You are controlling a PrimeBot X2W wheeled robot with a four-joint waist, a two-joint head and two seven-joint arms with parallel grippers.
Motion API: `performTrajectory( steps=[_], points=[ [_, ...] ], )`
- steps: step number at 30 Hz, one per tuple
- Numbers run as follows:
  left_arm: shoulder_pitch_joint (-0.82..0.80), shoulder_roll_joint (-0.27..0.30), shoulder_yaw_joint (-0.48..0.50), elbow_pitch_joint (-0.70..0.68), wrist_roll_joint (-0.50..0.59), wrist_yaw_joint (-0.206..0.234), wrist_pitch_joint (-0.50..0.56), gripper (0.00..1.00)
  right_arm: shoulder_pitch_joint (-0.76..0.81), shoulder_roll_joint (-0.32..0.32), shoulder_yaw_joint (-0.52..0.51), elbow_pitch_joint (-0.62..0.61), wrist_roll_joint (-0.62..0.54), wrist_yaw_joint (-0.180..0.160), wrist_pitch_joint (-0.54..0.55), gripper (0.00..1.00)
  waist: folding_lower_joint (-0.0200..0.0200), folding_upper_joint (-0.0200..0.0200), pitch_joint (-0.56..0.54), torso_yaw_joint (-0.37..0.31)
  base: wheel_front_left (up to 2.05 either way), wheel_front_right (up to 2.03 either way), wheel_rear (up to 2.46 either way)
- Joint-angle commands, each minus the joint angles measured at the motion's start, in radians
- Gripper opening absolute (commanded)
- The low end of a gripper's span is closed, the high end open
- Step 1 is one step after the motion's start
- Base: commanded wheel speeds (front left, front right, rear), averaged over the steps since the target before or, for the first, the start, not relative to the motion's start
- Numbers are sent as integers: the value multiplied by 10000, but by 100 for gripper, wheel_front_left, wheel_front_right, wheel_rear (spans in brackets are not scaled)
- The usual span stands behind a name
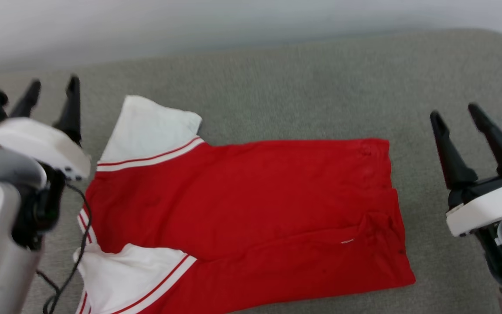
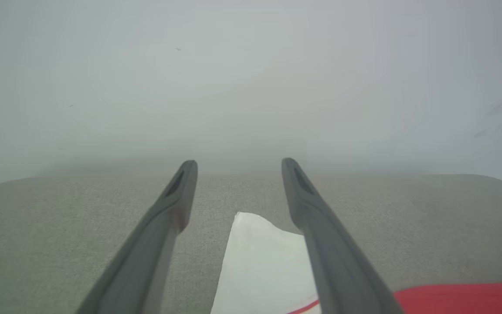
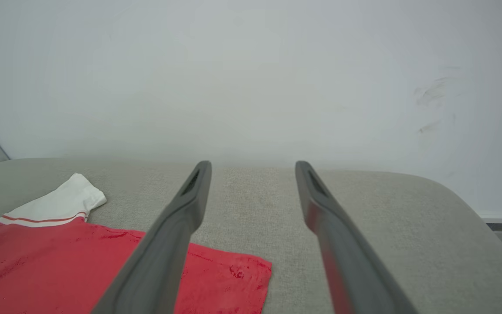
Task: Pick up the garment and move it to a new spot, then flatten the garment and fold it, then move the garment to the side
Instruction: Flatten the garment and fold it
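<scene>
Nearest: red jersey (image 1: 242,205) lies flat on grey padded surface (image 1: 303,87), with its near sleeve (image 1: 133,270) (white w/ red trim) at lower left by L forearm. Long axis runs side to side across robot, sleeves end to its left, hem to its right. Crease along near half, prob. a fold already laid. Far sleeve (image 1: 150,126) juts away from robot. L gripper (image 1: 55,82) sits just beside that sleeve, fingers spread, empty. R gripper (image 1: 454,111) is off the hem end w/ bare strip between, also spread, empty. Each arm faces own end and L is closer. Next grab prob. means both reaching inward.
</scene>
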Motion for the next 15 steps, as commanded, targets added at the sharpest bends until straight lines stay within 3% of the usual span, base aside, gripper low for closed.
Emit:
performTrajectory(
  steps=[1,7,15],
  points=[
    [-580,39,14,217,-102,-179,176,100,-320,85,-109,-150,-60,-4,-24,100,-1,0,1168,-381,0,0,0],
    [-2482,497,-12,1381,-672,-1040,1622,100,-970,238,-186,-294,-114,-4,-148,100,-1,0,2332,-873,0,0,0],
    [-3930,1640,-432,2372,-1533,-1768,5143,100,-1365,385,85,75,47,-4,-367,100,-1,0,3128,-1524,0,0,0]
  ],
)
